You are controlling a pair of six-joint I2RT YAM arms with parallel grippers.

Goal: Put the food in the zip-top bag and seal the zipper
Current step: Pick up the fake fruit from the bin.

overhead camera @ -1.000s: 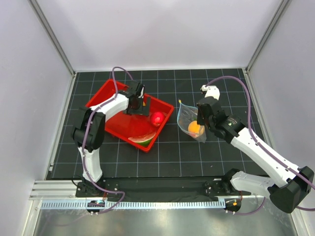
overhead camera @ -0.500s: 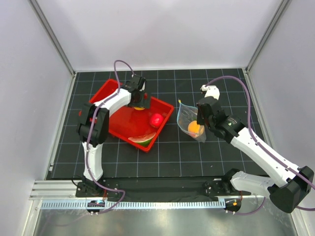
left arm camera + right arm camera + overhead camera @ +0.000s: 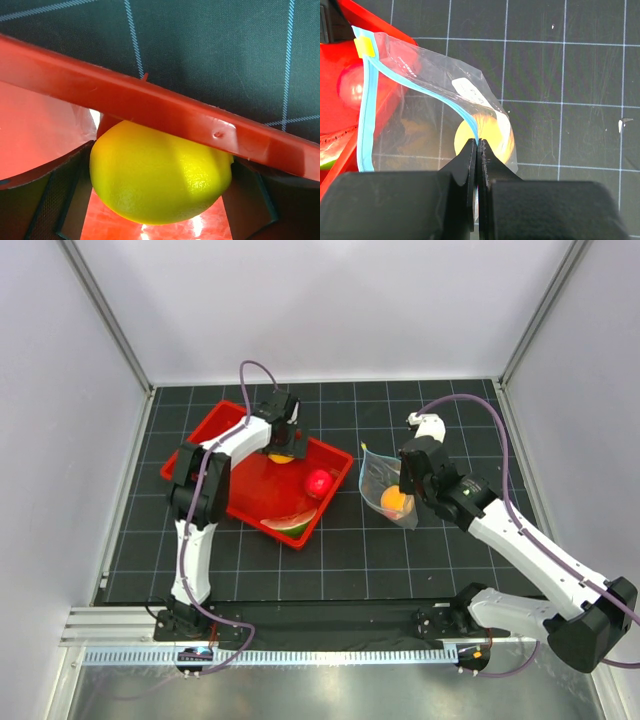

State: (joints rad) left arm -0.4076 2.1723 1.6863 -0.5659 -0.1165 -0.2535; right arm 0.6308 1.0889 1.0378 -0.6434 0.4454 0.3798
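Black gridded mat (image 3: 420,570); left gripper (image 3: 283,447) seemingly clasps lemon (image 3: 160,170), right gripper (image 3: 477,146) pinches zip-top bag (image 3: 420,105).

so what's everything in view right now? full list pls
lemon: 1, yellow, in tray by its far wall
apple: 1, red, in tray
watermelon wedge: 1, red with green rind, tray's near corner
orange ball: 1, orange, inside zip-top bag
zip-top bag: 1, clear, right of tray
zipper: 1, teal-blue, bag mouth, unsealed
tray: 1, red, left-centre of mat
mat: 1, black with pale grid
left gripper: 1, black, fingers against lemon's sides
right gripper: 1, black, shut on bag's mouth edge
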